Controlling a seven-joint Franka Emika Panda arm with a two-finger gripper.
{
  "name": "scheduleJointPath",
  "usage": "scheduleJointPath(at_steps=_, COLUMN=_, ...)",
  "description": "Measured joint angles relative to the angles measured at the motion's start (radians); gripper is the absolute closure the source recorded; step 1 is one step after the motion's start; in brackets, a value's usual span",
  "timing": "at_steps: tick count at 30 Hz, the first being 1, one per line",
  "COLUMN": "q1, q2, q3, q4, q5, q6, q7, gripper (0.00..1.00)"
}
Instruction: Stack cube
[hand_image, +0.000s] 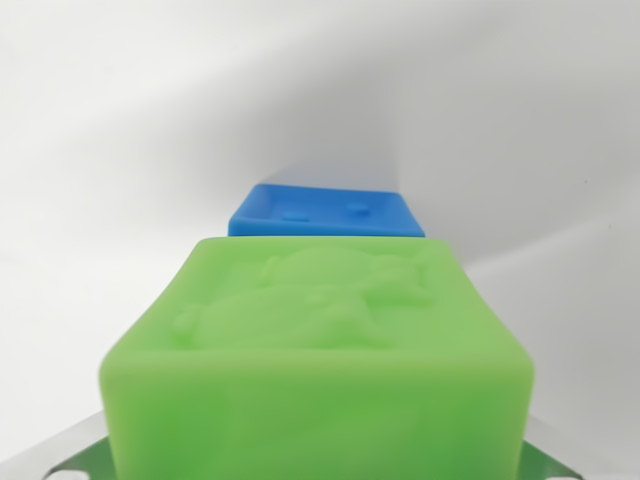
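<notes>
A large green cube with a raised figure on its top face fills the lower half of the wrist view, very close to the camera. My gripper is shut on it; only slivers of the metal fingers show at the bottom corners, pressed against the cube's two sides. Just beyond the green cube's far edge a blue cube rests on the white surface, its top face lower in the scene than the green one's. The blue cube's near side is hidden behind the green cube.
A plain white surface spreads all around, with soft grey shadows at the right and behind the blue cube.
</notes>
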Motion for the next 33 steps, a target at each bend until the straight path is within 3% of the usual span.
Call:
scheduleJointPath(at_steps=17, q1=-0.011, q2=0.046, q3=0.014, q4=0.006, q5=0.011, q6=0.041, q7=-0.009, gripper=1.00)
scheduleJointPath(at_steps=18, q1=-0.011, q2=0.047, q3=0.014, q4=0.006, q5=0.011, q6=0.041, q7=-0.009, gripper=0.00)
scheduleJointPath(at_steps=33, q1=-0.012, q2=0.047, q3=0.015, q4=0.006, q5=0.011, q6=0.042, q7=-0.010, gripper=0.00)
